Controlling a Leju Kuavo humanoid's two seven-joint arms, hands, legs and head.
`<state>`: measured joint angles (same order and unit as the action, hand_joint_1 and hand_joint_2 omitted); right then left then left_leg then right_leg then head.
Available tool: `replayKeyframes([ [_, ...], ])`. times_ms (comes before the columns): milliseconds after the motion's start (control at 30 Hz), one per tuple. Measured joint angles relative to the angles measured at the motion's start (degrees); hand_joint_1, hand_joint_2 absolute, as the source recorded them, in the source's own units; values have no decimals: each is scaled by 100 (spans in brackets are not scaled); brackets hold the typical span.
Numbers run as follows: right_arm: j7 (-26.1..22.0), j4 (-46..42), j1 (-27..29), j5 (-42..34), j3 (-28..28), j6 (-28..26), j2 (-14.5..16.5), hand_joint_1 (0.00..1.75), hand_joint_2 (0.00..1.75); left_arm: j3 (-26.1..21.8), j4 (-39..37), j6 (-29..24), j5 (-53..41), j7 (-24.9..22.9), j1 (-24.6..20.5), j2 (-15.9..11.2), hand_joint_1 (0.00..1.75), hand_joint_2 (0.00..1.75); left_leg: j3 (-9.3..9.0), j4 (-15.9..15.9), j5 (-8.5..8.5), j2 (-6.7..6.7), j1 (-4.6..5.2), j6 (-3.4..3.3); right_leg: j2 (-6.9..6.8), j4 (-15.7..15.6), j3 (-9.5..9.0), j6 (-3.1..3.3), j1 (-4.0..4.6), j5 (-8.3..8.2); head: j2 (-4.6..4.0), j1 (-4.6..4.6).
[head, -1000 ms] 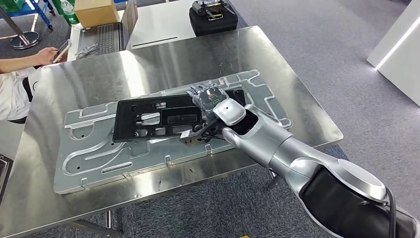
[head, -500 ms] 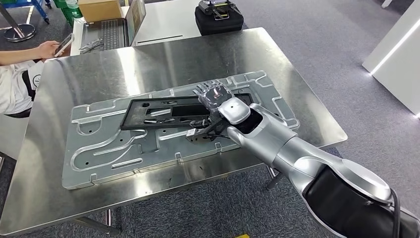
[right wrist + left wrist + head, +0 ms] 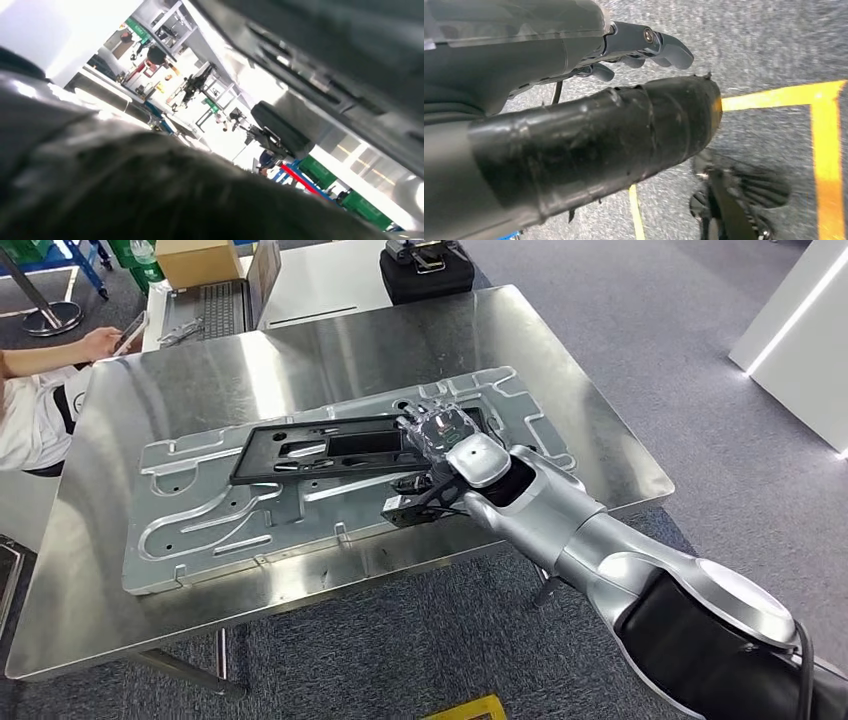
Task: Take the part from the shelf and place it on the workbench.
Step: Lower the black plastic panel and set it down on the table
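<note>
Resting on the near end of the black part (image 3: 330, 452), right hand (image 3: 437, 430) is open and does not grip it, long axis running away leftward over the bench (image 3: 200, 370); left hand (image 3: 644, 47) hangs empty, fingers curled.

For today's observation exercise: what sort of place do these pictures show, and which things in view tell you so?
Probably a factory or workshop test area. A stainless steel workbench carries a stamped metal plate with a black part on it, the robot's right hand resting on that part. Yellow floor tape marks off the grey floor.
</note>
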<state>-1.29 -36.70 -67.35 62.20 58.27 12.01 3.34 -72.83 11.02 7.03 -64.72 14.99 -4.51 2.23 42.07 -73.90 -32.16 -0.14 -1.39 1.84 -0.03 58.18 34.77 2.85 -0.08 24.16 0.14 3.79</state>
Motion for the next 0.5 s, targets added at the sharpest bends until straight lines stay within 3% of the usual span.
replayKeyframes([
  [33, 5, 5, -2, 4, -1, -2, -1, 0, 0, 0, 0, -1, -3, 0, 0, 0, 0, 0, -81, -37, 52, 1, -2, 11, -1, 24, 77, -11, -1, -41, 0, 0],
  [67, 12, 7, -8, 9, -2, -2, -1, 0, 0, 0, 1, -2, -7, 0, -1, -1, 0, 0, -269, 140, 178, 3, -4, 14, -2, 52, 149, -26, -5, -75, 0, 1],
  [133, 22, 6, -42, 20, -7, 0, -2, 0, 0, 0, 2, -2, -13, 0, -12, -2, 0, 0, -843, 906, 343, 2, 2, -4, -2, 132, 276, -74, -3, -129, 0, 1],
  [200, 25, 5, -78, 27, -19, 2, -5, 0, 0, 0, 1, -2, -15, 2, -19, -3, 0, 0, -1176, 1428, 331, -10, 25, -55, -6, 190, 348, -140, 9, -186, 0, -1],
  [300, 26, 8, -98, 34, -35, 6, -19, 0, 0, 0, 0, -2, -16, 4, -27, -3, 0, 0, -1139, 1517, 397, -6, 28, -166, 0, 194, 384, -245, 12, -266, 0, -4],
  [333, 26, 10, -104, 39, -37, 8, -29, 0, 0, 0, 0, -2, -16, 4, -33, -1, 0, 0, -1099, 1533, 457, 8, 16, -222, 8, 259, 422, -276, 8, -173, 0, -8],
  [367, 26, 12, -111, 44, -40, 10, -39, 0, 0, 0, 0, -2, -17, 4, -39, 1, 0, 0, -1042, 1552, 527, 24, 3, -273, 15, 429, 489, -303, 2, 22, -1, -10],
  [433, 26, 16, -121, 57, -45, 9, -60, 0, 0, 0, 0, -2, -21, 5, -44, 2, 0, 0, -884, 1557, 661, 41, 4, -338, 18, 1058, 682, -339, -22, 581, 0, -17],
  [467, 26, 17, -120, 62, -46, 7, -70, 0, 0, 0, 0, -2, -27, 6, -43, 2, 0, 0, -794, 1553, 725, 44, 8, -343, 17, 1412, 761, -356, -30, 785, 0, -16],
  [500, 26, 19, -117, 69, -46, 5, -81, 0, 0, 0, 0, -1, -38, 7, -41, 2, 0, 0, -705, 1549, 786, 46, 12, -340, 16, 1666, 783, -369, -35, 866, 0, -17],
])
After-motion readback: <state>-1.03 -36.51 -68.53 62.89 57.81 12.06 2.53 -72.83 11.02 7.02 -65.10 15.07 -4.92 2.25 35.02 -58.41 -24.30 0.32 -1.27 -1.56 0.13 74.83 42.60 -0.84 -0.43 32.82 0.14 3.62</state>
